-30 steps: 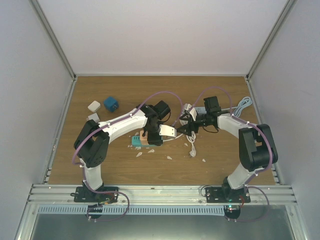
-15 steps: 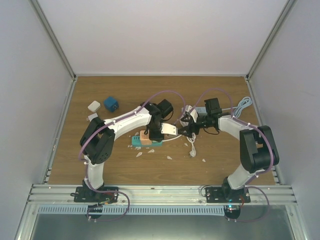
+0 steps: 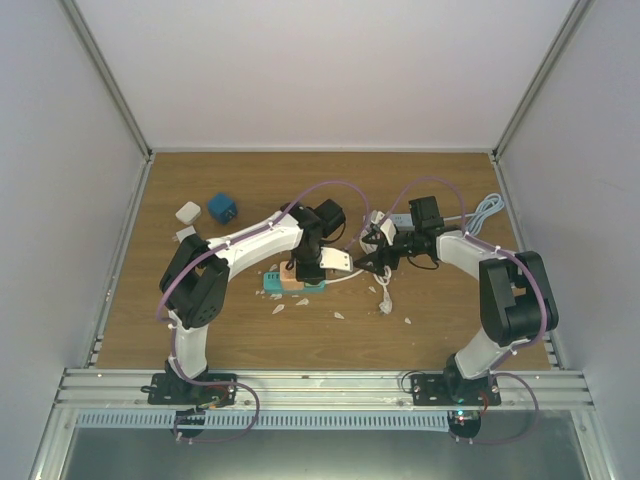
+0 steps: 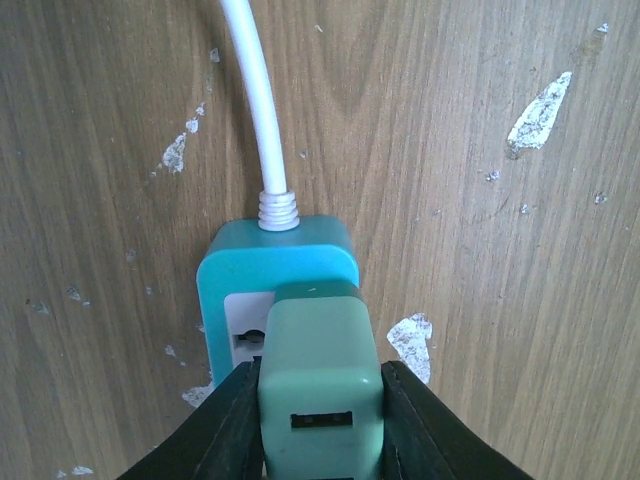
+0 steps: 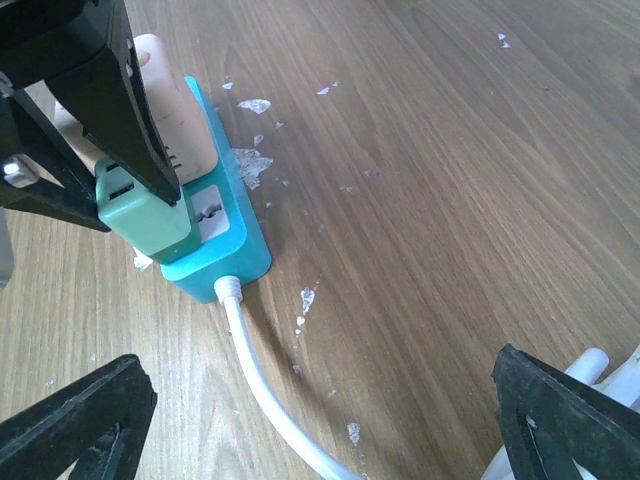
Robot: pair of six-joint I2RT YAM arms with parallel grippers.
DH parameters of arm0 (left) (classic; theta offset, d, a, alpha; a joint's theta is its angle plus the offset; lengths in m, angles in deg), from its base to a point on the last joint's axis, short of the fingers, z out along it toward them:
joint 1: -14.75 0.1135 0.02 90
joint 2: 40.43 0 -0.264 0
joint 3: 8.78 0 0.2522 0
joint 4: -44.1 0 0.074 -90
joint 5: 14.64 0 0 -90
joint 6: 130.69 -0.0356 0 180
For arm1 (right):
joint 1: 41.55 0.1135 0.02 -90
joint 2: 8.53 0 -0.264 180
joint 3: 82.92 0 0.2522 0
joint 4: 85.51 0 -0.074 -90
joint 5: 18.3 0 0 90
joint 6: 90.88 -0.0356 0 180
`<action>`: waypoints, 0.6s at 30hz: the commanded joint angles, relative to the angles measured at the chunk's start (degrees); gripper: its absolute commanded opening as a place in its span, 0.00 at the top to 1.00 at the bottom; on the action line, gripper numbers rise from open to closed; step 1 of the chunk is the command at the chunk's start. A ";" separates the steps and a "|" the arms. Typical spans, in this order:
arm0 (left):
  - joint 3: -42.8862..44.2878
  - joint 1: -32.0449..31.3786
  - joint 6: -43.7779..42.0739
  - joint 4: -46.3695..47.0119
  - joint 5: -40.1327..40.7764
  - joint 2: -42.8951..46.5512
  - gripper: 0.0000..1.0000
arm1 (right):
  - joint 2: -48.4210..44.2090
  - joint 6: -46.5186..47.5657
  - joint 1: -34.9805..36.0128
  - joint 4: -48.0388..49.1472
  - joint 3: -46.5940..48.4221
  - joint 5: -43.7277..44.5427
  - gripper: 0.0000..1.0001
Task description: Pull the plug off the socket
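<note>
Since left gripper (image 4: 322, 430) has fingers closed on side faces of green plug (image 4: 318, 350), plug sits squarely between them, not yet out of teal socket strip (image 4: 278, 255) just past fingertips. Side grip likely chosen for straight pull. From strip's far end, white cable (image 4: 255, 100) runs off. Over at right gripper (image 5: 320, 400): fingers spread wide, empty, cable passing between them. Probably staged to brace strip.
</note>
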 commanded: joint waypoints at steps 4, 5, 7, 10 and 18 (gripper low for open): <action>2.36 -0.26 2.21 -1.31 -0.96 0.55 0.71 | 0.25 -1.98 -0.49 2.26 -0.05 0.69 0.06; 2.67 -0.26 2.32 -1.69 -1.19 0.62 0.71 | 0.38 -2.28 -0.49 2.35 -0.13 0.70 0.06; 2.83 -0.26 2.34 -2.28 -1.41 1.01 0.71 | 0.68 -2.89 -0.54 2.66 -0.17 0.67 0.06; 3.02 -0.26 2.21 -2.53 -0.88 1.78 0.73 | 1.24 -3.49 -0.54 2.99 0.05 0.45 0.05; 4.84 -0.26 1.80 -4.50 -0.16 3.41 0.75 | 3.00 -3.67 -0.51 3.25 0.92 0.08 0.05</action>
